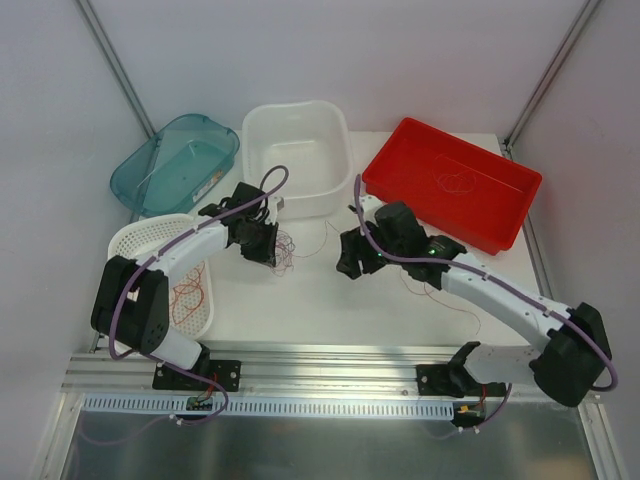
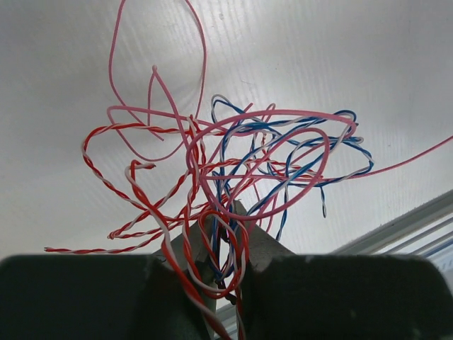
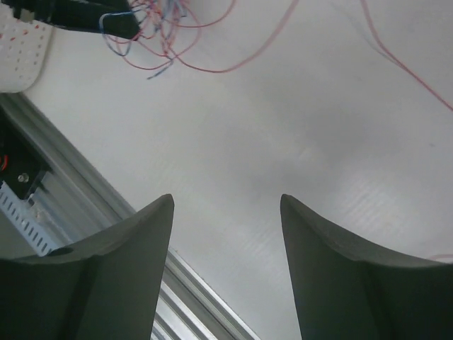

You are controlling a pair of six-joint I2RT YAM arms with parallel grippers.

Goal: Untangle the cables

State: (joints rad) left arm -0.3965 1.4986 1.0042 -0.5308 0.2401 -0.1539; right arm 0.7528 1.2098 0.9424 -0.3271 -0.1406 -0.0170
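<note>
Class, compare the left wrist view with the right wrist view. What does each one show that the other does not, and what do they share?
Only the left wrist view: the left gripper pinching strands of the cables at close range, where you can pick out twisted red-and-white and blue-and-white pairs.
Only the right wrist view: the right gripper, open with nothing between its fingers, and a corner of the white perforated basket.
Both: the tangle of cables and the white table beneath it.

At the table's [image 1: 320, 300] back stand a bin [image 1: 130, 182] left, a tub [image 1: 300, 205] middle, a tray [image 1: 430, 210] right. A basket [image 1: 135, 236] sits before the bin; cables [image 1: 283, 250] lie before the tub.
</note>
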